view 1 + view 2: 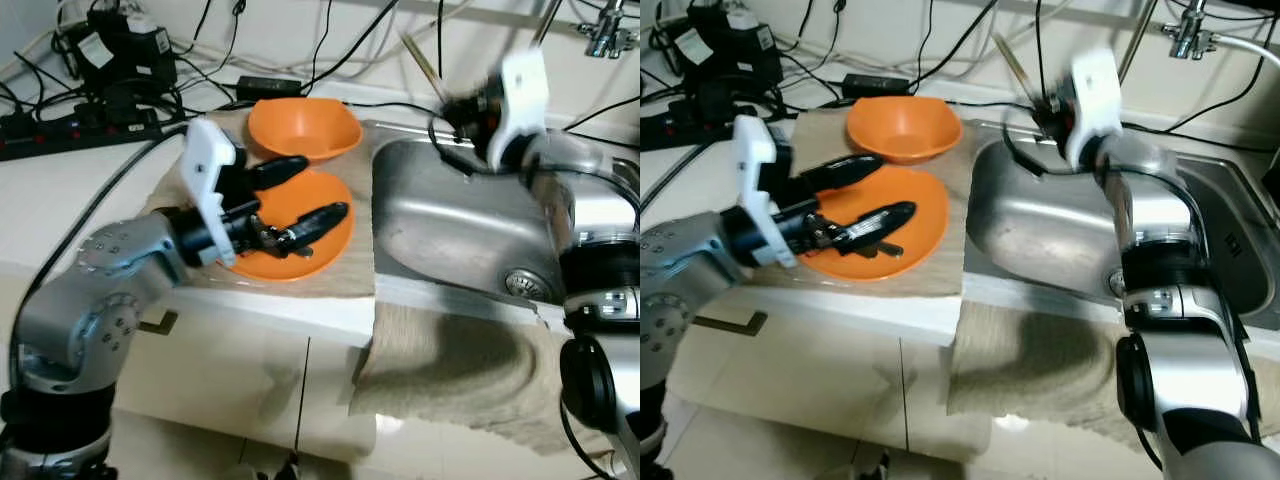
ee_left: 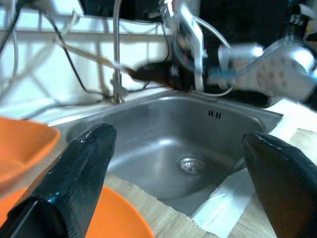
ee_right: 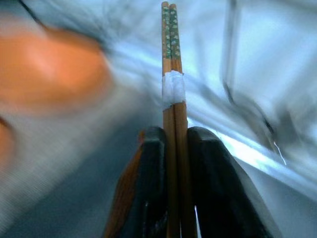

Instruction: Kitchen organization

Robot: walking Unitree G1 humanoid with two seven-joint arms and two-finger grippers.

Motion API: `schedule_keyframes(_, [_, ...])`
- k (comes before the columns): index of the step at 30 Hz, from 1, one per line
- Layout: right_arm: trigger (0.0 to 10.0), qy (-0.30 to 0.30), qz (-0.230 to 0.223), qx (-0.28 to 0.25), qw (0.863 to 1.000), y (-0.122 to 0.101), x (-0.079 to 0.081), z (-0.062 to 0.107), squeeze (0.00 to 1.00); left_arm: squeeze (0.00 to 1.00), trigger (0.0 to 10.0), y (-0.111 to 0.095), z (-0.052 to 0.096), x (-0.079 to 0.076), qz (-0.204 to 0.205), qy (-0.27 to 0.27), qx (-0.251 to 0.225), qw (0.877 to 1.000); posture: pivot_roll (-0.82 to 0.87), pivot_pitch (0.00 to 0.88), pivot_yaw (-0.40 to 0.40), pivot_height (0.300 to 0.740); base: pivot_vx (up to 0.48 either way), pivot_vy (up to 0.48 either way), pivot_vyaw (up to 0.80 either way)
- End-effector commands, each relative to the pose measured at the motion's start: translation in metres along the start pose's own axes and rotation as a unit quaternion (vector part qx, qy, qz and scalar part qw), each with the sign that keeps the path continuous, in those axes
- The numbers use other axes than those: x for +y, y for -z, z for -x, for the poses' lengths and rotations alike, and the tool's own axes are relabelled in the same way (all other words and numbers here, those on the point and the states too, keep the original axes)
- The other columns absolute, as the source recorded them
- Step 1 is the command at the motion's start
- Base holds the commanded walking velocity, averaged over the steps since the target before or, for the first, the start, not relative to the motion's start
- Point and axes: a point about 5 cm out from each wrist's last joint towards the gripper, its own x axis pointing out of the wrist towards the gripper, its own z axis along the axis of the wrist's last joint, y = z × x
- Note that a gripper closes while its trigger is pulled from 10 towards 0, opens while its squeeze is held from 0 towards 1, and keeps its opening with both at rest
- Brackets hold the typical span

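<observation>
Right gripper point(image 1: 1040, 100) is seen clamped on a pair of chopsticks point(image 3: 172, 84), taped together with a white band, and held above the back rim of the sink point(image 1: 450, 225); the sticks are pinched between the two black fingers point(image 3: 213, 183) and stick out well past the tips. Left gripper point(image 1: 300, 195) is spread wide with nothing in it, and is held over the orange plate point(image 1: 335, 240), both fingers well above its inner surface.

Taken by size: the sink basin is set to the right, a cloth mat point(image 1: 340, 280) is laid on the counter beside it, and an orange bowl and the orange plate are stood on the mat, the bowl point(image 1: 305, 125) just behind the plate.

A slip is judged the chief risk: the smooth sticks, gripped near one end, could be levered out and dropped into the basin. They could also be snagged on the cables point(image 1: 330, 50) behind. The plate could be pushed off the mat if the left finger is lowered.
</observation>
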Motion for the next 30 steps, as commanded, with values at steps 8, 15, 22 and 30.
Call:
schedule_keyframes(8, [10.0,0.07,-0.014,0.133,0.989,0.07,0.003,-0.007,0.0,0.0,10.0,0.017,-0.023,0.001,-0.031,-0.048,0.064,0.996,-0.05,0.0,-0.067,0.74,0.0,0.0,0.0])
schedule_keyframes(15, [10.0,0.04,-0.033,0.161,0.986,0.084,0.026,-0.014,0.0,0.0,10.0,0.024,-0.022,-0.005,-0.035,-0.036,0.091,0.995,-0.03,0.0,-0.075,0.74,0.0,0.0,0.0])
schedule_keyframes(22, [10.0,0.049,-0.027,0.174,0.983,0.09,0.031,-0.014,0.54,0.0,10.0,0.033,-0.014,-0.016,-0.038,-0.003,0.128,0.991,-0.02,0.0,-0.087,0.74,0.0,0.0,0.0])
schedule_keyframes(30, [10.0,0.042,-0.036,0.178,0.983,0.094,0.034,-0.014,0.8,0.0,10.0,0.035,-0.013,-0.014,-0.04,-0.003,0.137,0.99,-0.02,0.0,-0.079,0.74,0.0,0.0,0.0])
